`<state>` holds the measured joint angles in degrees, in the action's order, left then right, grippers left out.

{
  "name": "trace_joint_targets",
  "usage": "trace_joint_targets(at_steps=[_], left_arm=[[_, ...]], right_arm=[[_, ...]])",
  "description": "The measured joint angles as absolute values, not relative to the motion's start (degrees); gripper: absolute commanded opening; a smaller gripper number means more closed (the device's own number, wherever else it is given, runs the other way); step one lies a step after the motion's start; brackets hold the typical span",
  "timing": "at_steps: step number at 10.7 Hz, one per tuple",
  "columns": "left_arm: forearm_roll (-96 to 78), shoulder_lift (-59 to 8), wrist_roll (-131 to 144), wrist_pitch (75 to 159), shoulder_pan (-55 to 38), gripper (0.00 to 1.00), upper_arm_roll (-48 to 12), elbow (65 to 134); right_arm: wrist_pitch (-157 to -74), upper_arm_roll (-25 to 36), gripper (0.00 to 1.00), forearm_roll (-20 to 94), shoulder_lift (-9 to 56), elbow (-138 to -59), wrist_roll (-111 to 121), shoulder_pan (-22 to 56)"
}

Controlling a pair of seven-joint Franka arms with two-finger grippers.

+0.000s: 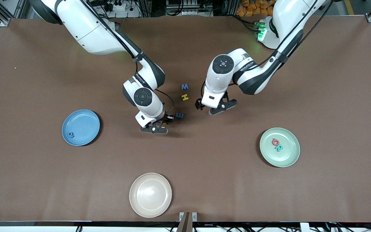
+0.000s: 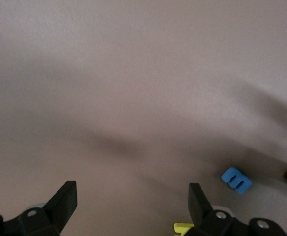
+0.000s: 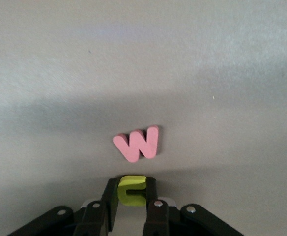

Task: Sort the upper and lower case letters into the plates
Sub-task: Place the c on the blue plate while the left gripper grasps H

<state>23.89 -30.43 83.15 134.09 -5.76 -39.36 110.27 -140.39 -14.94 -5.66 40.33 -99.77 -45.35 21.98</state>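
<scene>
The right end effector sits low over the middle of the brown desk, its fingers clenched on a small yellow-green letter, which the right wrist view shows pinched between the two fingertips. Just beside that grip, a pink letter w lies flat on the desk surface, apart from the fingers. The left end effector hangs over the desk toward the left arm's end of the letter cluster, its fingers spread wide and holding nothing. Between the two end effectors lie a blue letter M, a yellow letter H just nearer the front camera, and a blue letter E nearer still, close to the right end effector. The sky blue plate rests toward the right arm's end and carries one dark blue letter. The pale mint green plate rests toward the left arm's end with a red letter and a teal letter touching each other inside it. A cream-beige plate lies nearest the front camera.
</scene>
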Motion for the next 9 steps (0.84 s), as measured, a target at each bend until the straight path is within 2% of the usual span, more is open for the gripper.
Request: trace_joint_targets(at_steps=[3,6,9], left_arm=[[24.87,-32.59,87.55,135.24,-8.44,1.00,-39.37,110.20],[24.89,-34.68,91.20,136.46,-13.22,1.00,-39.23,108.90],[27.14,-37.64,91.68,136.51,-19.61,1.00,-35.80,106.03]], right_arm=[[-134.34,-14.78,0.00,-3.38,37.60,-98.26,-41.73,18.71],[-121.07,-14.00,0.00,1.60,31.12,-98.04,-29.94,7.87],[-113.00,-8.35,0.00,2.03,28.57,-98.30,-17.44,-0.31]])
